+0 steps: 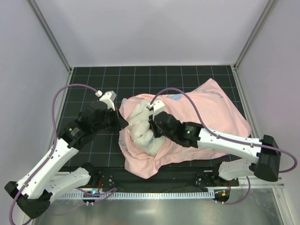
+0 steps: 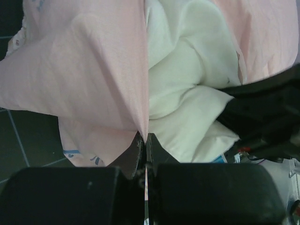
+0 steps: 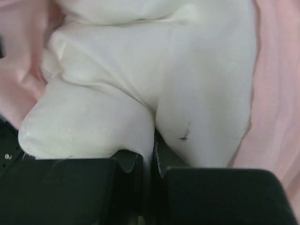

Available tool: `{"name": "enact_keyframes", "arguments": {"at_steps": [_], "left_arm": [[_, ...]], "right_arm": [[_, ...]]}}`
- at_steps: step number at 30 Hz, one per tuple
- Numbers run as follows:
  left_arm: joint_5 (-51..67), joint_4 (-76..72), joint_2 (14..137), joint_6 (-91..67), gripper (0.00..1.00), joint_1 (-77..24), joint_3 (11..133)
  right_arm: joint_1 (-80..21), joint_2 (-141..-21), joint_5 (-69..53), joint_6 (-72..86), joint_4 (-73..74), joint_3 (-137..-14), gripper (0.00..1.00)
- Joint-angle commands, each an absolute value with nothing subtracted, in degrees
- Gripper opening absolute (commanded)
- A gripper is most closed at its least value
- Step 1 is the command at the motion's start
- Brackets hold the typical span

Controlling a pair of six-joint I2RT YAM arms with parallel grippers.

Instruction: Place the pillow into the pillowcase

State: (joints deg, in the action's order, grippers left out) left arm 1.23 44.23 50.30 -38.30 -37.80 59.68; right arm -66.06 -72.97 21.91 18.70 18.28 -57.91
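The left gripper (image 2: pixel 144 161) pinches the pink pillowcase (image 2: pixel 79 75) edge. The right gripper (image 3: pixel 150 161) pinches the white pillow (image 3: pixel 154 79), mid-frame in the top view, maybe half inside. A hard push could yank the pillowcase free.

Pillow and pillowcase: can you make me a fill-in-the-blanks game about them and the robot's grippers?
1. The pillow is coloured ____.
2. The pillowcase bunched around it is pale ____.
3. The left gripper is shut on an edge of the ____.
4. The right gripper is shut on a fold of the ____.

Missing words: white; pink; pillowcase; pillow.
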Motion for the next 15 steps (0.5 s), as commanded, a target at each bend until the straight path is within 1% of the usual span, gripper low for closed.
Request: {"name": "enact_keyframes", "arguments": {"at_steps": [1,4,7,8,11,14,15], "left_arm": [[8.34,44.39,49.05,-37.27,0.00,-38.14,60.91],[15.27,40.44,48.87,-39.01,0.00,-37.97,61.35],[24.32,35.17,50.00,-43.76,0.00,-37.71,64.24],[29.04,33.76,51.05,-46.73,0.00,-37.71,66.34],[32.42,27.44,52.03,-51.75,0.00,-37.71,69.07],[35.59,18.40,52.91,-60.79,0.00,-36.92,70.75],[36.29,12.80,53.17,-66.74,0.00,-36.65,70.40]], "right_arm": [[-58.20,-78.64,25.84,24.35,20.91,-60.38,0.04],[-57.75,-82.16,25.67,24.17,20.57,-60.73,0.04],[-57.57,-87.35,24.09,24.78,18.55,-60.73,0.04],[-57.48,-89.71,23.12,24.96,18.28,-60.82,0.04],[-57.48,-92.36,21.10,25.57,16.09,-60.47,0.04],[-57.74,-93.07,18.11,25.57,14.50,-60.29,0.04],[-57.83,-93.42,17.84,25.58,14.33,-60.29,0.04]]}}
